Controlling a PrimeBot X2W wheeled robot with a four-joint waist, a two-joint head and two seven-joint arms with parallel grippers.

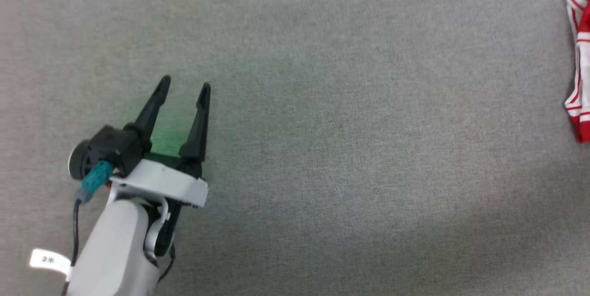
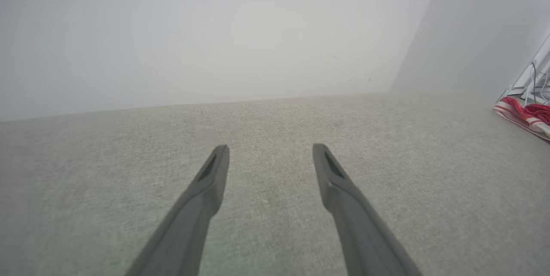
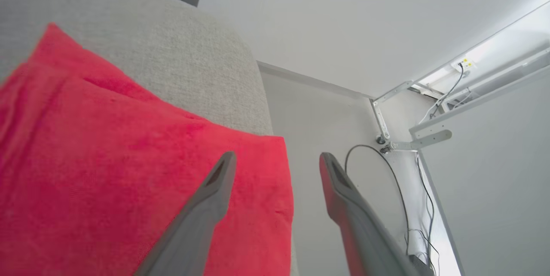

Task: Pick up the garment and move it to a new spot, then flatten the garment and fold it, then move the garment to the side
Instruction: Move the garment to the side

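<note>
The garment (image 1: pixel 580 68), bright red with white stripe trim, lies at the far right edge of the grey fabric surface (image 1: pixel 322 125). It also shows at the right edge of the left wrist view as the garment (image 2: pixel 522 117). In the right wrist view the garment (image 3: pixel 107 173) is a flat red sheet near the surface's edge. My right gripper (image 3: pixel 277 157) is open just above the garment's edge, one finger over the red cloth, the other past it. My left gripper (image 1: pixel 184 83) is open over bare surface at the lower left, far from the garment.
A white wall (image 2: pixel 193 31) rises behind the grey surface. Beyond the surface's right edge are a pale floor, a white metal frame (image 3: pixel 412 138) and a loose black cable (image 3: pixel 386 164).
</note>
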